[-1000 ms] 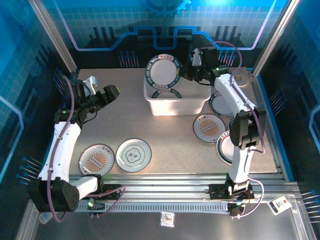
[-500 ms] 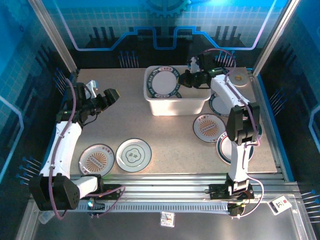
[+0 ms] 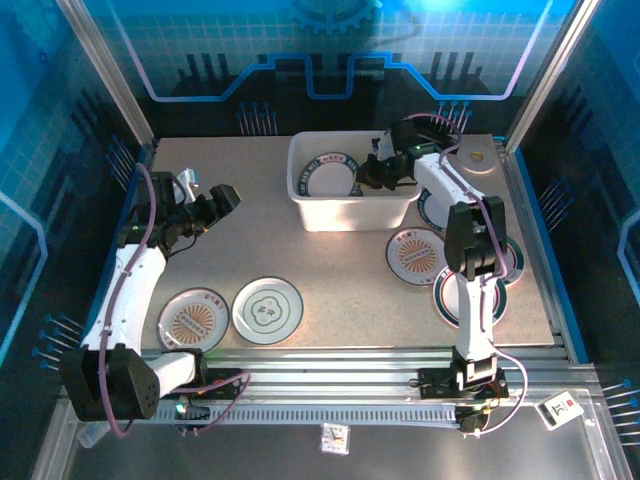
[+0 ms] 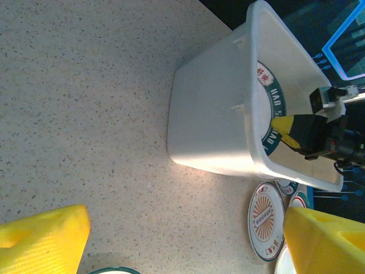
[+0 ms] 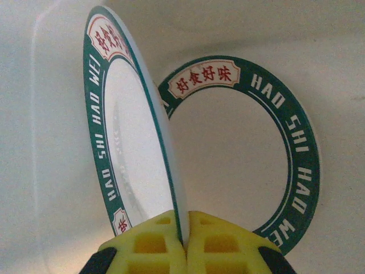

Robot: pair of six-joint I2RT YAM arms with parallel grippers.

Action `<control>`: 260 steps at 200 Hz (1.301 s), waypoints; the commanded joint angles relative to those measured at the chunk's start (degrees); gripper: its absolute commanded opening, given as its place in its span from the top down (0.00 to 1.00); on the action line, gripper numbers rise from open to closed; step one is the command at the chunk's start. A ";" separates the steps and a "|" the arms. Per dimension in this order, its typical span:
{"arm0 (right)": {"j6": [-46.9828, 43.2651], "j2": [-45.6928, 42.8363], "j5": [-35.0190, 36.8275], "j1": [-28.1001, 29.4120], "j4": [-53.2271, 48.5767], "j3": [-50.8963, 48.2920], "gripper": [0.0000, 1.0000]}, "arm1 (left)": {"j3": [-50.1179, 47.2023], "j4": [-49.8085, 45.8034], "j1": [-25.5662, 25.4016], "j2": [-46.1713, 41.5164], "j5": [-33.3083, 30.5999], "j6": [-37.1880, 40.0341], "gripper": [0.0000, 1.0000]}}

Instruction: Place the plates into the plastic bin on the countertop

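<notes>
White plastic bin: it sits toward the far side of the beige speckled surface, about midway across. Your left wrist view shows the bin's short left end wall and rolled rim.
Right pincer: it reaches into the bin from the bin's right end. In your right wrist view the pincer has its yellow fingers pressed together on the lower edge of a plate.
Held plate: white with a dark green lettered rim, it stands on edge and tilted inside the bin, clamped at its bottom edge.
Second plate: it has the same green lettered rim and is also inside the bin, just past the held plate, with its face toward your wrist camera.
Left pincer: it hangs over bare surface well left of the bin. In your left wrist view the pincer is spread wide with nothing between the fingers.
Near-left pair: an orange-centre plate and a pale green flower plate lie just beside each other by the near edge.
Right group: another orange-centre dish lies near the bin's right front corner. A green-rim dish sits partly under your right arm, and a half-hidden dish lies just right of the bin.
Tan ring disc: it lies at the far right corner.
</notes>
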 commanded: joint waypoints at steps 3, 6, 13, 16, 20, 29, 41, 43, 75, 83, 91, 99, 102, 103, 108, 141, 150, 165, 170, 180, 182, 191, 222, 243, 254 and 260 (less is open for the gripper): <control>-1.26 1.87 -0.72 0.52 -1.97 2.02 0.99 | -1.29 0.90 0.59 -0.89 0.76 -1.17 0.11; -1.22 1.95 -0.48 0.52 -2.02 1.99 0.99 | -1.41 0.90 0.59 -0.97 0.77 -1.15 0.11; -1.23 2.11 0.10 0.52 -2.01 1.88 0.99 | -1.64 0.86 0.59 -1.10 0.75 -1.21 0.11; -1.23 2.14 0.36 0.52 -2.05 1.79 0.99 | -1.65 0.81 0.59 -1.23 0.68 -1.20 0.11; -1.23 2.23 0.73 0.51 -2.10 1.75 0.99 | -1.85 0.81 0.64 -1.35 0.65 -1.20 0.11; -1.23 2.24 1.66 0.61 -2.22 1.48 0.98 | -2.11 0.68 0.58 -1.62 0.48 -1.17 0.11; -1.31 2.24 3.15 0.78 -2.53 1.34 0.96 | -2.36 0.39 0.59 -1.81 0.43 -1.15 0.11; -1.32 2.24 3.51 0.78 -2.62 1.30 0.96 | -2.39 0.27 0.64 -1.88 0.41 -1.13 0.11; -1.67 1.84 7.29 1.13 -3.96 1.27 0.82 | -2.32 -2.54 0.59 -2.03 0.69 -0.75 0.11; -1.50 1.71 7.59 1.13 -4.31 1.28 0.79 | -2.23 -3.70 0.59 -2.15 0.62 -0.41 0.11; -1.16 1.61 8.04 1.05 -5.26 1.65 0.73 | -2.06 -4.94 0.62 -2.16 0.62 -0.11 0.11; -1.23 1.46 8.53 1.13 -5.82 1.82 0.70 | -2.03 -5.63 0.60 -2.38 0.87 0.37 0.11; -1.21 1.31 8.76 1.13 -5.84 1.80 0.69 | -2.12 -5.80 0.59 -2.51 0.92 0.46 0.11; -1.22 1.29 8.86 1.13 -5.88 1.77 0.69 | -2.13 -5.88 0.59 -2.55 0.97 0.50 0.11; -1.17 1.06 9.11 1.13 -5.88 1.60 0.67 | -2.14 -6.30 0.60 -2.68 0.88 0.60 0.11; -1.23 -0.58 10.26 1.12 -6.08 1.12 0.50 | -1.34 -8.60 0.59 -2.37 0.90 2.08 0.11; -1.23 -1.49 10.54 1.22 -5.98 0.77 0.46 | -0.86 -9.62 0.59 -2.09 0.38 2.15 0.11; -1.41 -3.29 11.38 1.54 -5.25 -0.25 0.41 | -0.49 -10.99 0.59 -1.90 0.22 2.61 0.11; -1.57 -4.06 11.99 1.51 -5.22 -0.57 0.38 | -0.55 -11.34 0.59 -1.94 0.13 2.79 0.11; -1.80 -4.98 12.61 1.57 -5.22 -0.78 0.32 | -0.72 -12.27 0.59 -2.06 -0.12 3.22 0.11; -1.84 -5.17 12.71 1.57 -5.27 -0.83 0.31 | -0.73 -12.46 0.59 -2.07 -0.19 3.36 0.11; -1.93 -5.89 12.91 1.58 -5.31 -1.04 0.28 | -0.89 -13.38 0.59 -2.05 -0.51 3.79 0.11; -2.64 -8.57 13.51 1.75 -4.05 -2.94 0.15 | -1.44 -16.22 0.59 -1.47 -0.38 5.29 0.11; -2.90 -10.34 14.27 1.73 -3.82 -4.21 0.09 | -2.08 -17.99 0.57 -1.03 -0.84 6.40 0.11; -3.24 -11.60 14.56 1.71 -3.52 -4.96 0.08 | -2.68 -18.62 0.59 -0.99 -1.14 7.16 0.11; -3.42 -12.24 14.73 1.75 -3.40 -5.45 0.07 | -2.92 -19.05 0.59 -0.84 -1.32 7.54 0.11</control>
